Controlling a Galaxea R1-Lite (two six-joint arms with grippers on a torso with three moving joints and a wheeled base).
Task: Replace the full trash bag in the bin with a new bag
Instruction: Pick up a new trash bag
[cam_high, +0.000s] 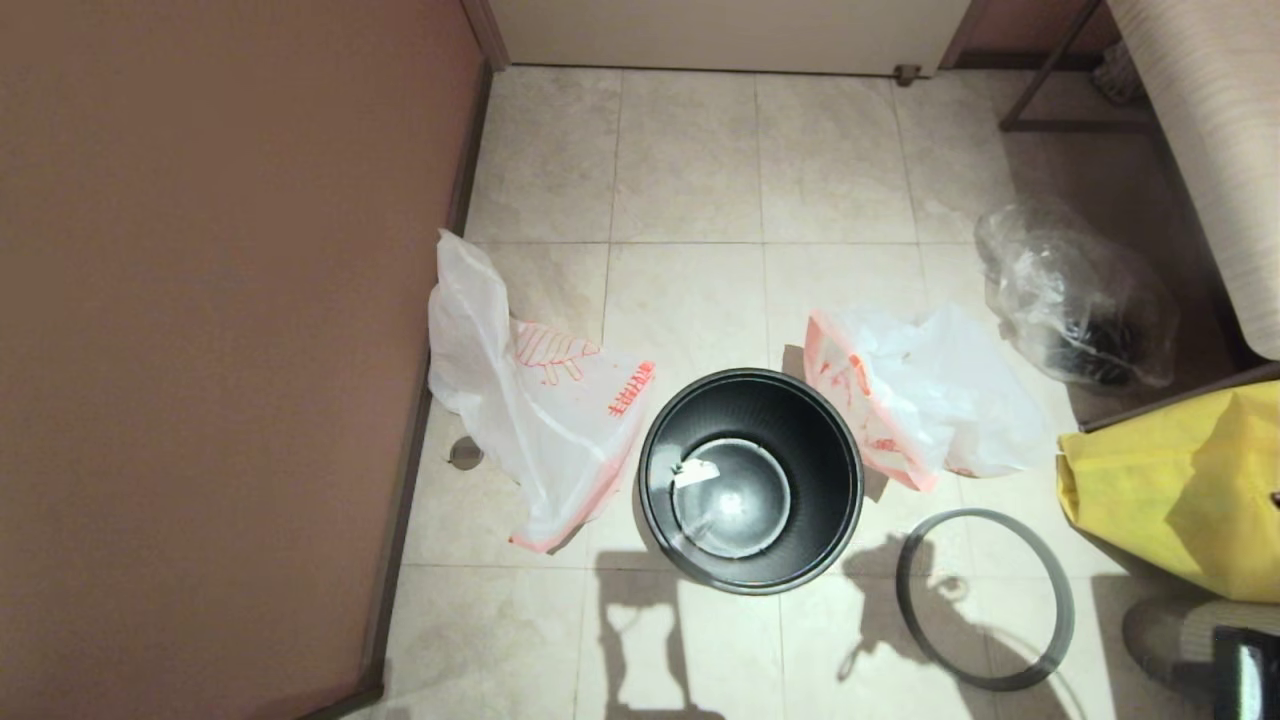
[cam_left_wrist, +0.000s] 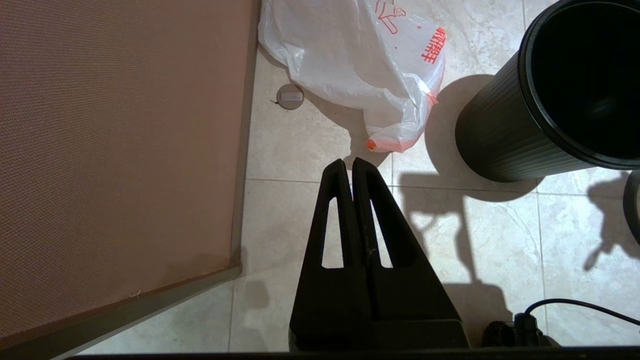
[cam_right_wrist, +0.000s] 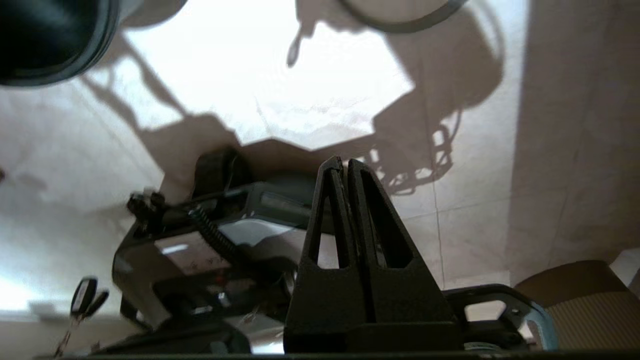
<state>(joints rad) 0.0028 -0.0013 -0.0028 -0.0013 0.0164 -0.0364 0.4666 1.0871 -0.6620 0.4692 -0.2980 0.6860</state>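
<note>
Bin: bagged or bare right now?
Bare. The bin stands upright with no liner, its shiny bottom exposed; the grey rim ring lies on the floor beside it.

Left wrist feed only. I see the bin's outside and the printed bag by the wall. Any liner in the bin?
Observer: No. In the head view the bin is bare black inside, with no bag in it.
Operator: Where's the full one?
Observer: The full trash bag lies on the floor beside the bin, on the robot's right.
Operator: Right gripper doing anything?
Observer: The right gripper is shut and holds nothing. Its wrist view shows it over the robot's own base, with the grey rim ring flat on the floor, off the bin.
</note>
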